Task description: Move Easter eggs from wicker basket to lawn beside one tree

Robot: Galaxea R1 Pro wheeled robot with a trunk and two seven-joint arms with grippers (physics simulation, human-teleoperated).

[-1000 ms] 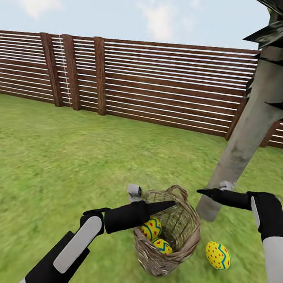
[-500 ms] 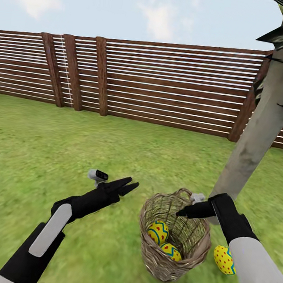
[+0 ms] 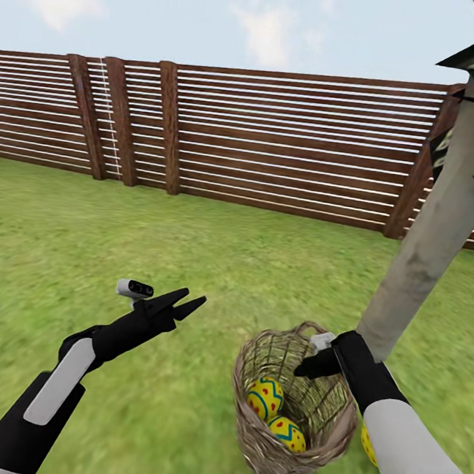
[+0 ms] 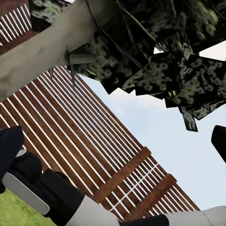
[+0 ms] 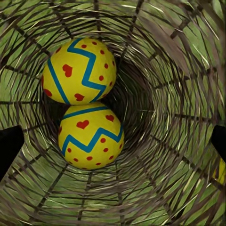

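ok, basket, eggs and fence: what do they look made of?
Wicker basket: loosely woven grey-brown twigs, matte, with grass showing through the gaps. Easter eggs: smooth, hard-looking painted shell, yellow with blue zigzags and red hearts; material unclear. Fence: brown horizontal wooden slats on posts.

Right tool (image 3: 303,367) dropped into wicker basket (image 3: 257,445); left tool (image 3: 182,302) withdrew.

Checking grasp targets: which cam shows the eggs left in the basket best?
Right wrist view: it looks straight down into the wicker basket, both eggs large and unobstructed. Head view shows them small, through the basket's mouth. Left wrist view faces the fence and tree instead.
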